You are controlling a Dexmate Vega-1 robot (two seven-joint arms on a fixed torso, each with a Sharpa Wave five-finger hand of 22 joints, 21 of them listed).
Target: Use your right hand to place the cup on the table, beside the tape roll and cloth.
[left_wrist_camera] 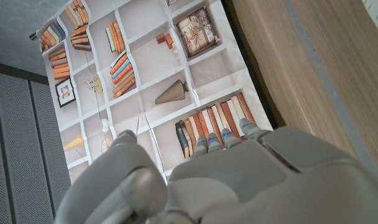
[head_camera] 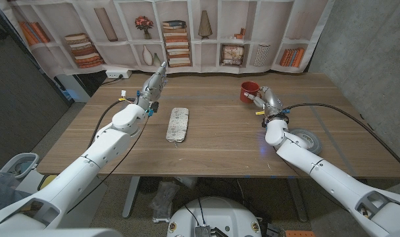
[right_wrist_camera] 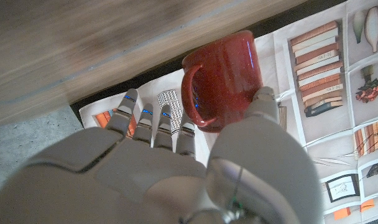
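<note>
Even, soft light fills the head view, with faint shadows under the arms on the counter point(head_camera: 220, 138). A pale sheen streaks the wood at right centre. Straight edges bow toward the frame's corners. In the right wrist view the counter along the top is smeared with blur, and the cup point(right_wrist_camera: 225, 78) shows small glints.

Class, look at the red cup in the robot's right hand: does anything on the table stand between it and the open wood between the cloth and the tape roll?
Nothing visible does. The right hand holds the red cup near the table's far side. The cloth lies to its left and the tape roll nearer the robot on the right; the wood between them is bare.
</note>
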